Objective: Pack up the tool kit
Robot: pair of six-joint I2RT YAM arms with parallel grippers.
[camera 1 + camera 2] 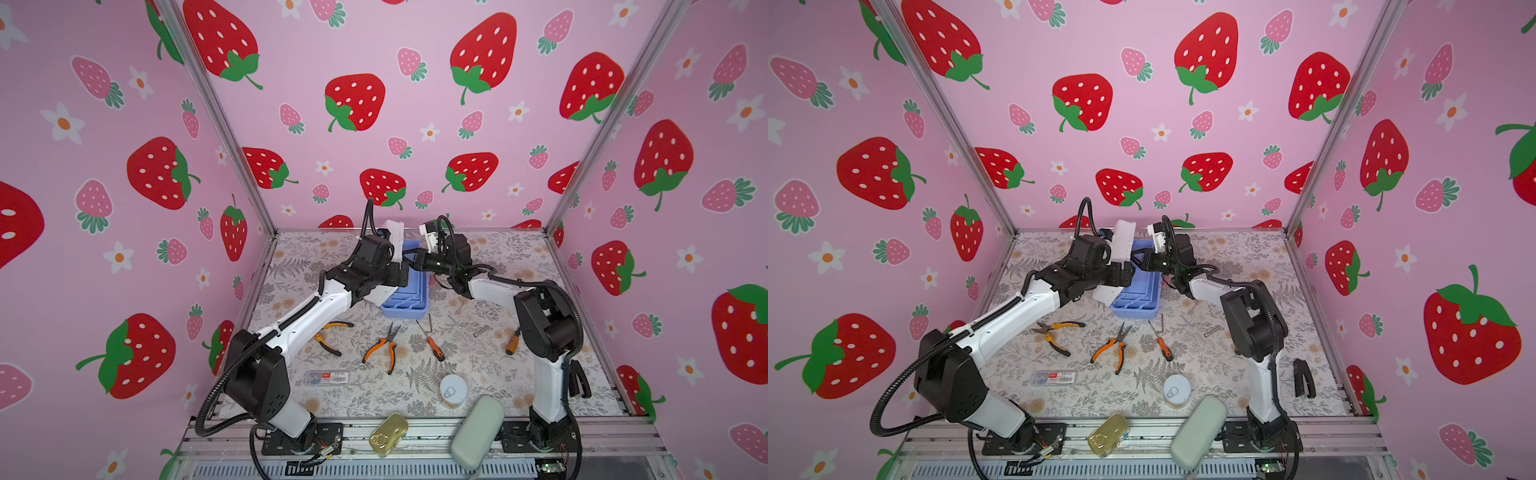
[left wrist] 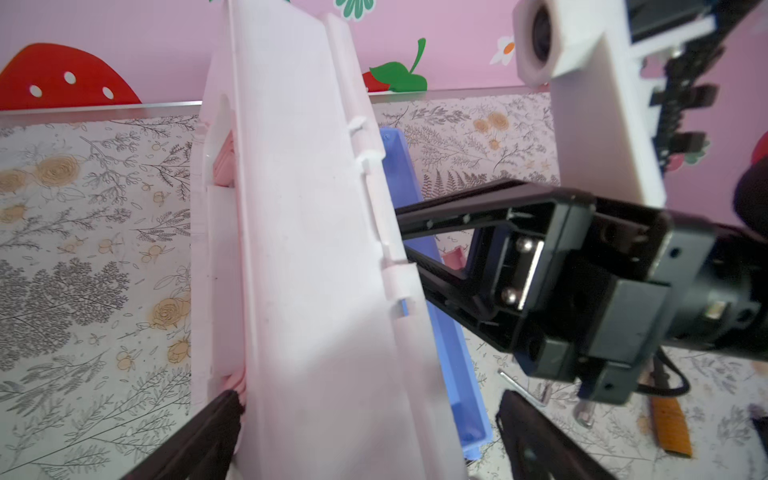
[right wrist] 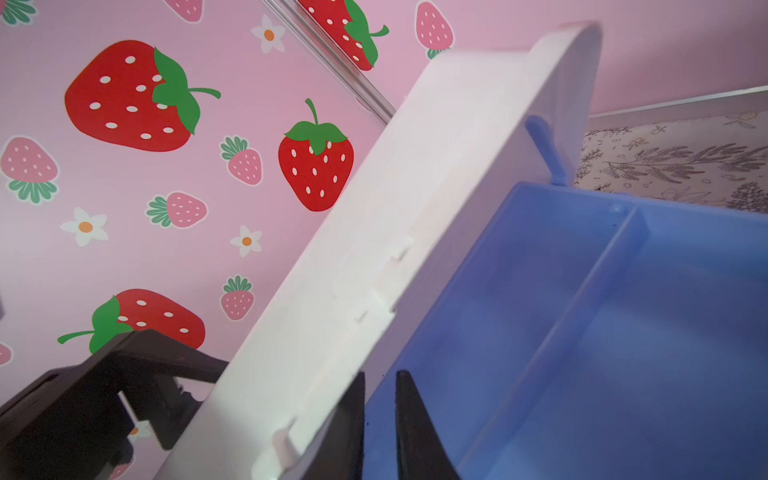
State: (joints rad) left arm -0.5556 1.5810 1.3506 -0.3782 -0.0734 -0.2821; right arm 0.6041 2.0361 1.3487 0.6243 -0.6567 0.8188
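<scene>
**Tool kit open at the back of the counter, both hands at its lid**

In both top views the tool kit sits open on the far middle of the counter. Its white lid stands up along the kit's left side. The left hand is at the lid from the left, fingers spread wide, one on each side of it. The right hand is over the kit from the right, fingers nearly together at the hinge side. Nearer the front, well apart from the kit, lie yellow-handled pliers, orange-handled pliers, an orange-handled screwdriver and a wooden-handled screwdriver. Further forward are a clear case, a round can, a gold tin and a grey-green case.

In the left wrist view the lid fills the middle, upright. The left hand straddles it: one finger lies just beside the pink handle, the other stands clear beyond the blue base. The right hand slants in to the hinge edge, its tips hidden behind the lid.

In the right wrist view the right hand pinches a strip of the blue tray wall. One finger is on the lid side, the other inside the tray.
</scene>
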